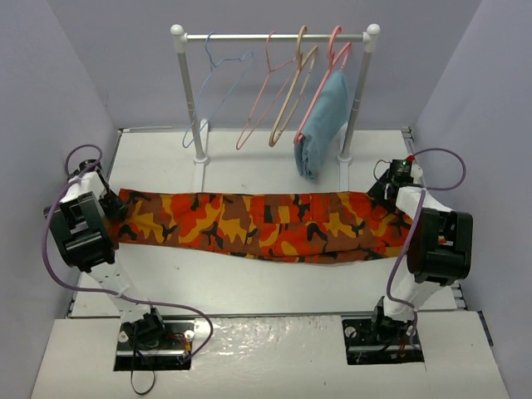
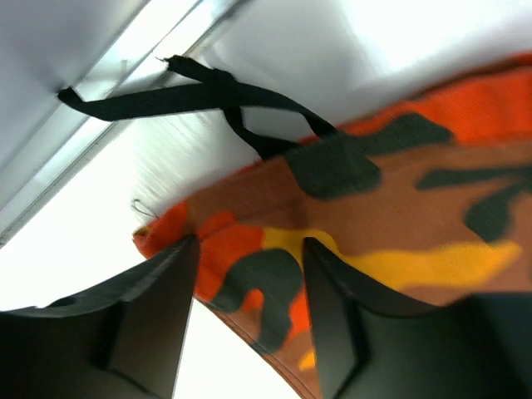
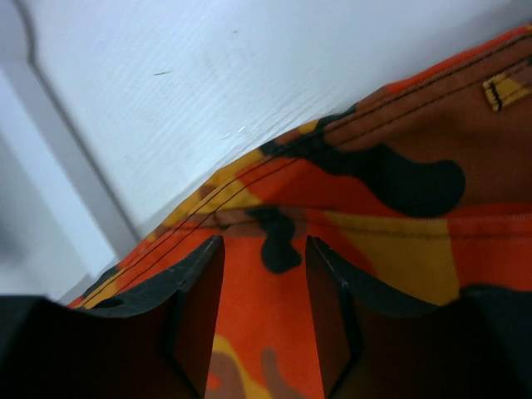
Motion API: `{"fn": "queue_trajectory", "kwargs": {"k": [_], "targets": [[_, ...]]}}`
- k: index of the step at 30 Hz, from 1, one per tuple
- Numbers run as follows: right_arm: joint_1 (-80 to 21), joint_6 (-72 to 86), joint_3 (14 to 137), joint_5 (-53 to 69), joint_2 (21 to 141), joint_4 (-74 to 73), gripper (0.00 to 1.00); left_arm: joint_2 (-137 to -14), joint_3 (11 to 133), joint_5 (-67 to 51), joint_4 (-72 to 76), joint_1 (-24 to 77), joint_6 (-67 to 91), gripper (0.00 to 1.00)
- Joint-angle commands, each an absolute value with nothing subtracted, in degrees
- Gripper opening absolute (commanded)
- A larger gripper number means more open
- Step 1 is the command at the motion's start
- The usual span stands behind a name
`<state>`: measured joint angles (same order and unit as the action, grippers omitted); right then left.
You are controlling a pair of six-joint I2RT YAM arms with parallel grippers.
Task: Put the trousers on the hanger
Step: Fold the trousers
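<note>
The camouflage trousers [image 1: 258, 226] lie flat and stretched out left to right across the white table. The light-blue wire hanger [image 1: 218, 93] hangs at the left of the rail, empty. My left gripper [image 1: 113, 204] is at the trousers' left end. In the left wrist view its jaws [image 2: 249, 278] stand open over the fabric edge [image 2: 399, 191], and a black strap [image 2: 208, 90] trails from the cloth. My right gripper [image 1: 384, 189] is at the right end. In the right wrist view its jaws [image 3: 264, 287] stand open over the hem [image 3: 391, 199].
A white clothes rail [image 1: 274, 36] stands at the back. It carries a pink hanger [image 1: 264, 91], a tan hanger [image 1: 291, 96] and a second pink hanger holding a folded light-blue garment [image 1: 322, 125]. Grey walls close in the table on both sides.
</note>
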<state>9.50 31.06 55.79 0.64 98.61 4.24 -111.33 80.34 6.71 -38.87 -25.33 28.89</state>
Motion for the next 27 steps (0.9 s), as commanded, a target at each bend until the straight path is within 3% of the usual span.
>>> {"fn": "queue_trajectory", "kwargs": {"k": [1, 6, 11, 16, 23, 27], "targets": [[4.8, 29.1, 55.0, -3.7, 90.2, 0.5, 0.45, -102.7, 82.2, 2.9, -37.0, -23.5, 30.3, 0.52], [2.6, 32.5, 48.3, -0.6, 84.0, -1.9, 0.5, -101.0, 80.0, 2.3, -33.3, -20.8, 30.9, 0.53], [2.4, 35.0, 40.2, 5.6, 81.6, -3.4, 0.53, -106.9, 79.9, 2.1, -33.6, -20.8, 31.8, 0.53], [3.1, 36.8, 36.5, 4.1, 78.4, -8.9, 0.54, -110.2, 79.4, 3.8, -33.6, -21.9, 32.0, 0.52], [14.9, 34.2, 33.8, 3.9, 77.5, -11.4, 0.56, -114.2, 79.2, 4.4, -34.2, -24.7, 31.9, 0.52], [16.2, 32.5, 38.4, 1.6, 76.2, -11.4, 0.58, -112.1, 79.9, 3.1, -33.5, -24.8, 31.1, 0.52]]}}
